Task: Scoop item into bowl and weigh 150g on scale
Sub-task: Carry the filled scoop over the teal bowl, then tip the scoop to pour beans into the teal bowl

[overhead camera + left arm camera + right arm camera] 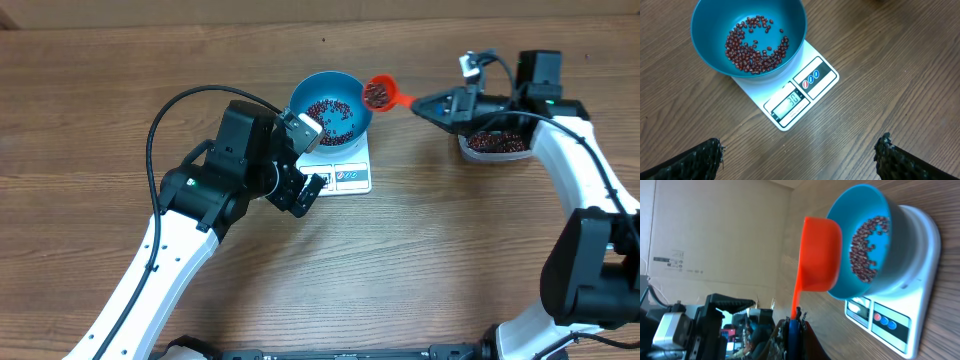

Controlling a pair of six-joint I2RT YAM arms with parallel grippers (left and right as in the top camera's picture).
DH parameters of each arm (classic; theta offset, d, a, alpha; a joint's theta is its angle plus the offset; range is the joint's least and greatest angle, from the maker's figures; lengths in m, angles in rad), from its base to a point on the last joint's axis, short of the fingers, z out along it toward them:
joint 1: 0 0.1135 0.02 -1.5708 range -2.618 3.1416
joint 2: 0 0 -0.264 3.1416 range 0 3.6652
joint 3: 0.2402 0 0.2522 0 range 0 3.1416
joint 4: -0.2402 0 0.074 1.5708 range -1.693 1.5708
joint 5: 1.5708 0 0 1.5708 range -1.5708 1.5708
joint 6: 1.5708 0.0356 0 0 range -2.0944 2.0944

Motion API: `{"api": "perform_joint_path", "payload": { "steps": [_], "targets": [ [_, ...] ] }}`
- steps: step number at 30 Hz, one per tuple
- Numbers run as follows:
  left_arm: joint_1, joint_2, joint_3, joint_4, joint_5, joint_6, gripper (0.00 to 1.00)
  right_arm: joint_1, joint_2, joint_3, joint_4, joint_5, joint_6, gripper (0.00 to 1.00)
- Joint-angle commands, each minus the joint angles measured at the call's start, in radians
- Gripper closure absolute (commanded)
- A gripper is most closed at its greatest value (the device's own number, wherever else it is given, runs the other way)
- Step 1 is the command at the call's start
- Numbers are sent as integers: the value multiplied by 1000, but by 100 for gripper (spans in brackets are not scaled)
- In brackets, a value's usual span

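Smooth glossy plastic bowl (710,45), matt white scale (812,95), wood-grain table (150,60).

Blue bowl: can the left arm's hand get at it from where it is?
Probably yes. The left hand hovers open beside the scale, nothing between it and the blue bowl. Only the orange scoop in the right hand crowds the far rim.

Left arm (165,260) and right arm (572,165): white link shells, black joint housings, a small green light on each. Black cable (150,140) loops over the left arm. Left gripper (800,160) pads (695,161): black, stippled.
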Motion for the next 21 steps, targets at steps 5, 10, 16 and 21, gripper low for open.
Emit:
{"api": "perform_joint_path", "payload": {
  "steps": [5, 10, 16, 21],
  "targets": [
    [-2, -13, 23, 0, 1, -14, 1, 115, 1, 4, 63, 152, 122, 96],
    [-2, -13, 23, 0, 1, -14, 0, 208, 1, 33, 45, 326, 112, 96],
    [-2, -13, 23, 0, 0, -14, 1, 285, 1, 154, -92, 531, 32, 96],
    [-2, -13, 23, 0, 0, -14, 0, 363, 1, 253, -208, 736, -48, 96]
  ]
}}
